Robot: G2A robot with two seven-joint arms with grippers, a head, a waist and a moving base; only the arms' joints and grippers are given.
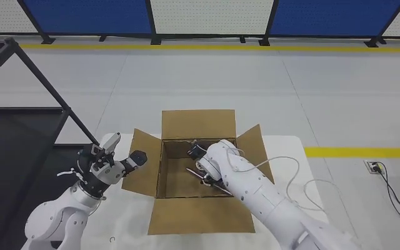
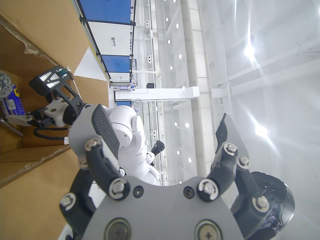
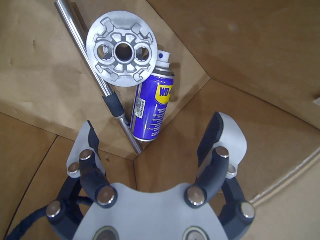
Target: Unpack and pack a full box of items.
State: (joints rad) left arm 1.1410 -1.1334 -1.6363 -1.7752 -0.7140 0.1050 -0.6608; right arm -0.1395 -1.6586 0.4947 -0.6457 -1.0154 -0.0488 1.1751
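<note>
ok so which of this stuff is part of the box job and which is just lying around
For the job: cardboard box, and in it the metal disc, steel tube, spray can; right gripper open over them; left gripper open beside the box.
Just around: table, black frame, blue panels, yellow floor line.

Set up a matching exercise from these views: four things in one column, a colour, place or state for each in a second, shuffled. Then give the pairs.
Things
1. spray can
2. metal disc
3. metal tube
4. left gripper

Descriptions
A. open, outside the box, beside a flap
B. grey and round, with a hole in the middle
C. blue, lying on the box floor
D. shiny and long, with a black band

Pairs: 1-C, 2-B, 3-D, 4-A
</note>
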